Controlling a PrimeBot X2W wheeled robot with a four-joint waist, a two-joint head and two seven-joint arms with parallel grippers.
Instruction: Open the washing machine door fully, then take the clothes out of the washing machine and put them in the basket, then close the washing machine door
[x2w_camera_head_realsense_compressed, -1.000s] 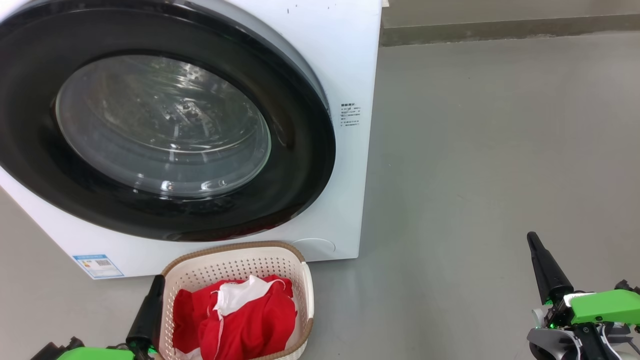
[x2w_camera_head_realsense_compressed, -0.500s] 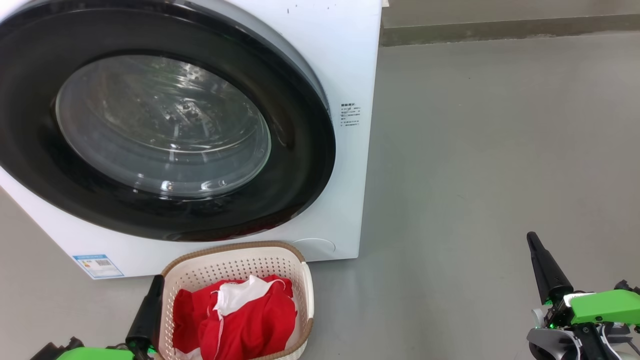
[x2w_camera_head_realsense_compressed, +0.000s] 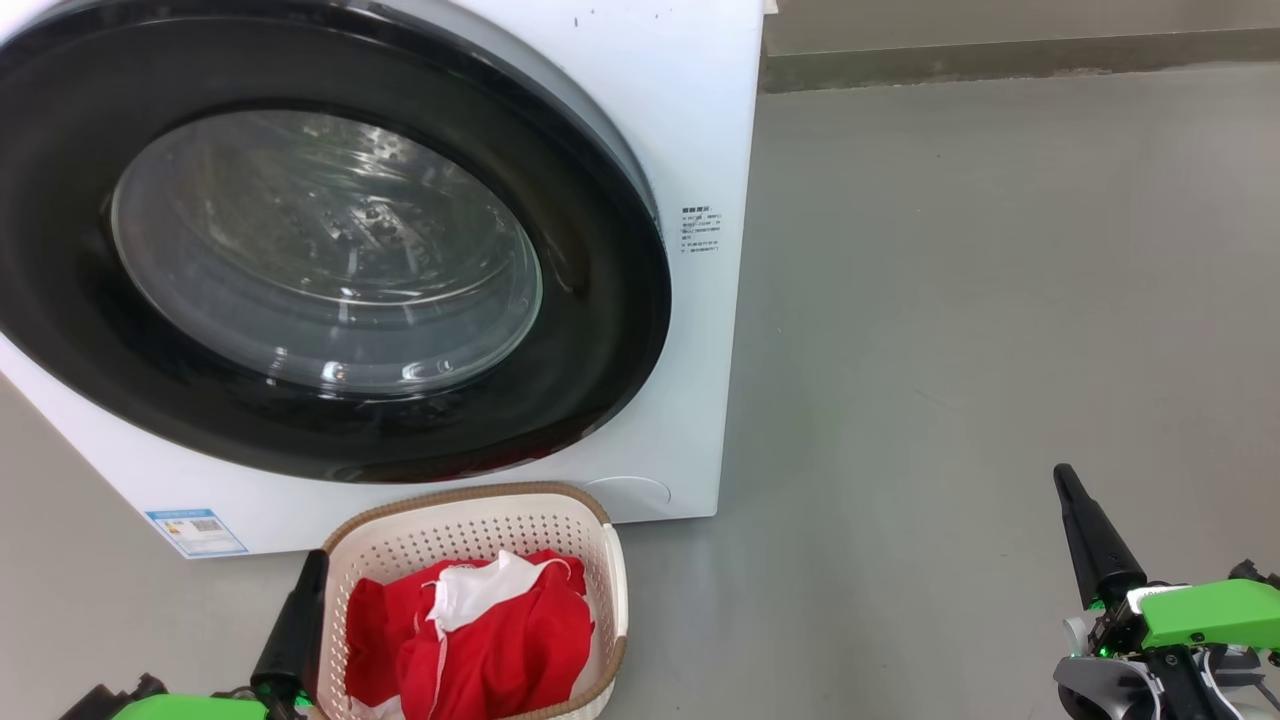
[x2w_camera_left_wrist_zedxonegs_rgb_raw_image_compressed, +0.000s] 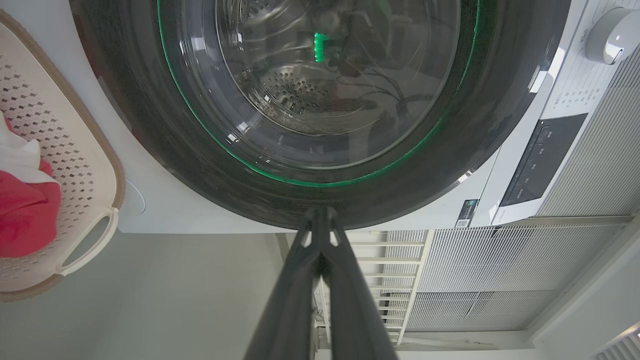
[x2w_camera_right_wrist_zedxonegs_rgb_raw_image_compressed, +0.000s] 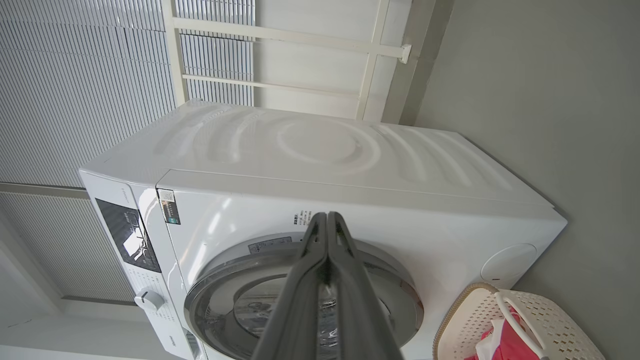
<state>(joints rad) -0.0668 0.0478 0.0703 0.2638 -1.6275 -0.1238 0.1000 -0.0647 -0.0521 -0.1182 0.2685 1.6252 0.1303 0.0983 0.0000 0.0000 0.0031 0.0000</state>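
Observation:
The washing machine (x2w_camera_head_realsense_compressed: 690, 120) (x2w_camera_right_wrist_zedxonegs_rgb_raw_image_compressed: 325, 165) fills the upper left of the head view, and its door (x2w_camera_head_realsense_compressed: 330, 250) (x2w_camera_left_wrist_zedxonegs_rgb_raw_image_compressed: 320, 115) with the black rim and glass window lies flat against the front. On the floor before it stands the cream basket (x2w_camera_head_realsense_compressed: 470, 530) (x2w_camera_left_wrist_zedxonegs_rgb_raw_image_compressed: 65, 165) (x2w_camera_right_wrist_zedxonegs_rgb_raw_image_compressed: 520, 320), and the red and white clothes (x2w_camera_head_realsense_compressed: 480, 630) (x2w_camera_left_wrist_zedxonegs_rgb_raw_image_compressed: 20, 210) (x2w_camera_right_wrist_zedxonegs_rgb_raw_image_compressed: 500, 340) lie inside it. My left gripper (x2w_camera_head_realsense_compressed: 315, 560) (x2w_camera_left_wrist_zedxonegs_rgb_raw_image_compressed: 320, 215) is shut, empty, just left of the basket. Far to the right, my right gripper (x2w_camera_head_realsense_compressed: 1063, 475) (x2w_camera_right_wrist_zedxonegs_rgb_raw_image_compressed: 326, 216) hangs shut and empty over the floor.
Grey floor (x2w_camera_head_realsense_compressed: 1000, 300) stretches to the right of the machine up to a dark skirting at the wall. A blue sticker (x2w_camera_head_realsense_compressed: 197, 532) marks the machine's lower front. White slatted panels (x2w_camera_right_wrist_zedxonegs_rgb_raw_image_compressed: 75, 75) stand behind the machine.

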